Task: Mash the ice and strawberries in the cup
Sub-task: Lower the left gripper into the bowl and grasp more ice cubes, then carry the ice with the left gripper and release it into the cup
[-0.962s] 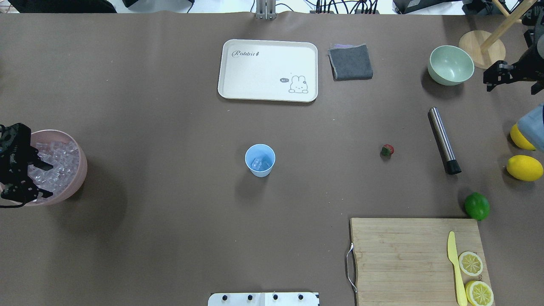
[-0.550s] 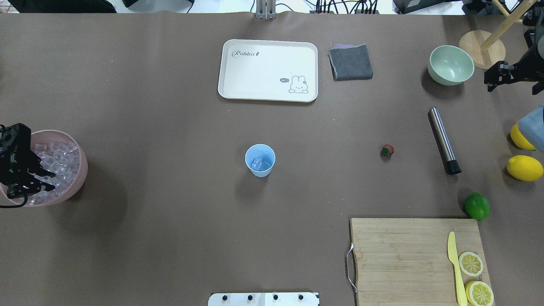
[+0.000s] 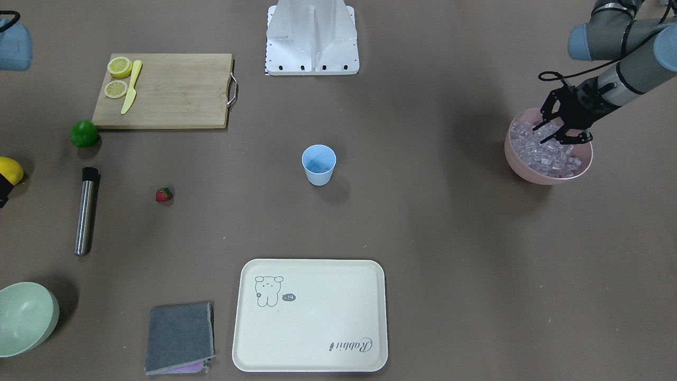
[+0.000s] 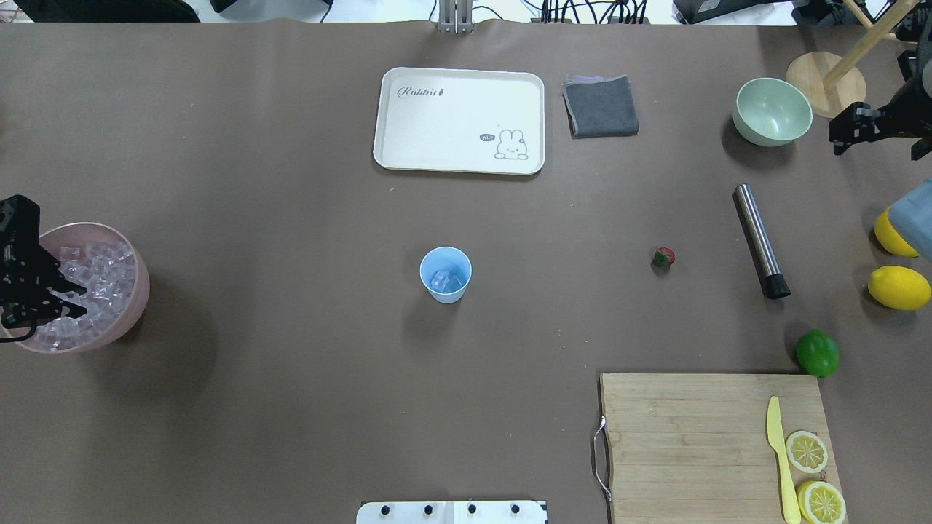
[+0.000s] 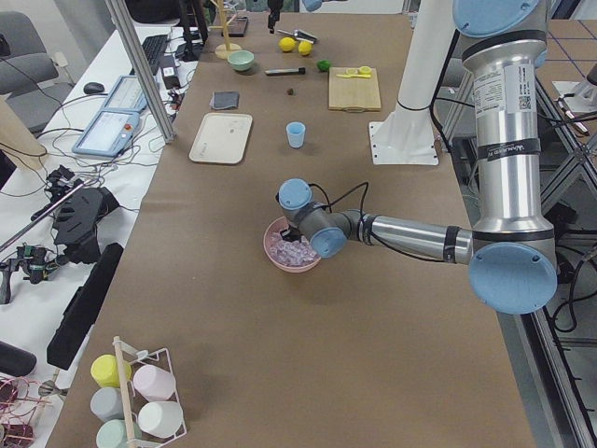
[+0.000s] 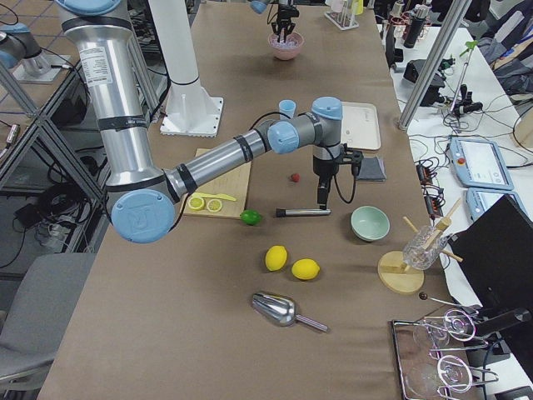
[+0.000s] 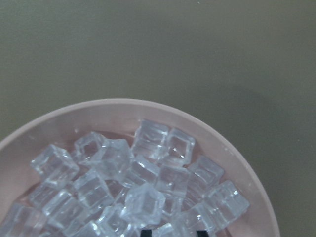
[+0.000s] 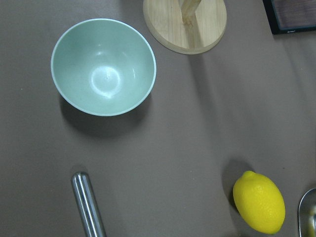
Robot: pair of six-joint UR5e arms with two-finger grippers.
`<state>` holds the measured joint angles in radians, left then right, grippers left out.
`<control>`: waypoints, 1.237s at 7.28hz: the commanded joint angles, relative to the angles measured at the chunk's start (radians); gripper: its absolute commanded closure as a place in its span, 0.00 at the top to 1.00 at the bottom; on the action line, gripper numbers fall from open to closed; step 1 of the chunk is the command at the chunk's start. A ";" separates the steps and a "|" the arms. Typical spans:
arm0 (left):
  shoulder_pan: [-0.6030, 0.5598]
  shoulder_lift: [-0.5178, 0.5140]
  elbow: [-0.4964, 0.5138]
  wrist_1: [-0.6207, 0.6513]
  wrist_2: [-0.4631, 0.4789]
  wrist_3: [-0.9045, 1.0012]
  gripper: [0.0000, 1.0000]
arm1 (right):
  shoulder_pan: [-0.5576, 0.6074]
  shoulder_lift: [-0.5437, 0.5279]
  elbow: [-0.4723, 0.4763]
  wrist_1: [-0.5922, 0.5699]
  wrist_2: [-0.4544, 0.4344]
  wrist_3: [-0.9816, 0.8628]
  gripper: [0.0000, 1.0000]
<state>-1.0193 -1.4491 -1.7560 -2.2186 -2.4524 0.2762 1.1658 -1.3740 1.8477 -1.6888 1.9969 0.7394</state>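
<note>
**Left gripper (image 3: 555, 135) down at the heap of ice (image 3: 547, 156), cup (image 4: 445, 274) well apart at mid-table**

Wide stretch of bare table (image 4: 291, 218) between the pink bowl (image 3: 529, 172) and the cup, free for crossing. Bowl itself well in from the table's left end, but almost at the border of the overhead view. To the cup's right, more bare surface up to the strawberry (image 4: 663, 256). Beyond it the steel muddler (image 4: 757, 236) and, nearer the robot, the lime (image 4: 817, 353).

Seen only from overhead: a few cubes at the bottom of the cup. From across the table, only a pale blue inside. Seen only by the left wrist camera: the heaped cubes up close, with two dark fingertips (image 7: 145, 232) at the lower border. Fingertips apart from each other, down at the top layer. Not clear whether a cube sits between them. Seen from both ends: a metal scoop (image 6: 283, 312) near two lemons (image 6: 291, 263).

Right gripper (image 4: 837, 137) near the pale green bowl (image 4: 772, 113), well apart from the strawberry. Wide open.
</note>
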 commanded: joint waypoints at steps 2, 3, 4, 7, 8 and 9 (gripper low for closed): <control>-0.079 -0.097 0.000 0.089 -0.089 -0.017 0.00 | 0.000 0.007 0.007 0.000 0.008 -0.001 1.00; -0.081 -0.175 0.000 0.092 -0.095 -0.132 0.00 | -0.006 0.009 0.007 0.000 0.010 -0.002 1.00; -0.078 -0.265 0.012 0.092 -0.093 -0.255 0.00 | -0.015 0.012 0.007 0.003 0.011 -0.002 1.00; -0.070 -0.446 0.098 0.094 -0.091 -0.427 0.00 | -0.028 0.019 0.007 0.011 0.033 -0.003 1.00; -0.050 -0.497 0.108 0.092 -0.086 -0.512 0.00 | -0.032 0.021 0.007 0.011 0.031 -0.003 1.00; -0.026 -0.526 0.107 0.085 -0.085 -0.584 0.00 | -0.032 0.023 0.007 0.012 0.031 -0.005 1.00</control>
<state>-1.0695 -1.9274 -1.6555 -2.1277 -2.5399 -0.2158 1.1360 -1.3535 1.8546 -1.6781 2.0280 0.7361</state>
